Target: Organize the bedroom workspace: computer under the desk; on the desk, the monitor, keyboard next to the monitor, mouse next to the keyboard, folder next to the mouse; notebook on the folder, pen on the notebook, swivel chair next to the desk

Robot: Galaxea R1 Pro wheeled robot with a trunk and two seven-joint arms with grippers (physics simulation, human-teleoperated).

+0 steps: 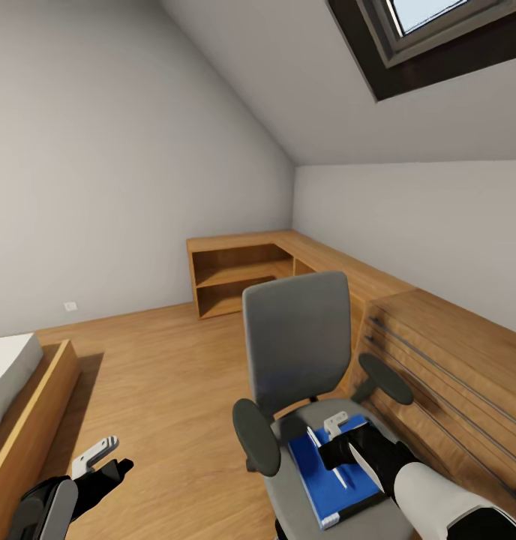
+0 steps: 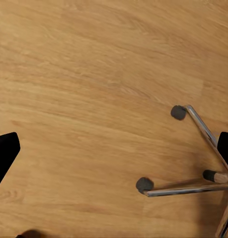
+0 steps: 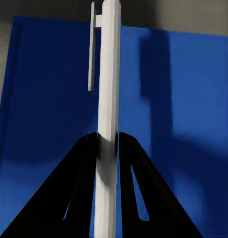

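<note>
The grey swivel chair (image 1: 295, 345) stands in front of me on its chrome base (image 2: 193, 183). Flat on its seat lies the bright-blue folder (image 1: 318, 480) (image 3: 183, 124). My right gripper (image 1: 334, 452) (image 3: 108, 141) hovers just over the folder, shut on the slim white pen (image 1: 316, 439) (image 3: 108, 99), which points along the fingers. My left gripper (image 1: 112, 469) (image 2: 114, 148) hangs low beside the chair over bare floor, open and holding nothing. The desk, monitor, keyboard and notebook are out of view.
A low light-wood cabinet (image 1: 235, 274) runs along the far corner, and a wooden drawer unit (image 1: 453, 360) stands close to the chair's right. A bed in a wooden frame (image 1: 18, 382) is at the left. Wooden floor (image 1: 160, 375) lies between them.
</note>
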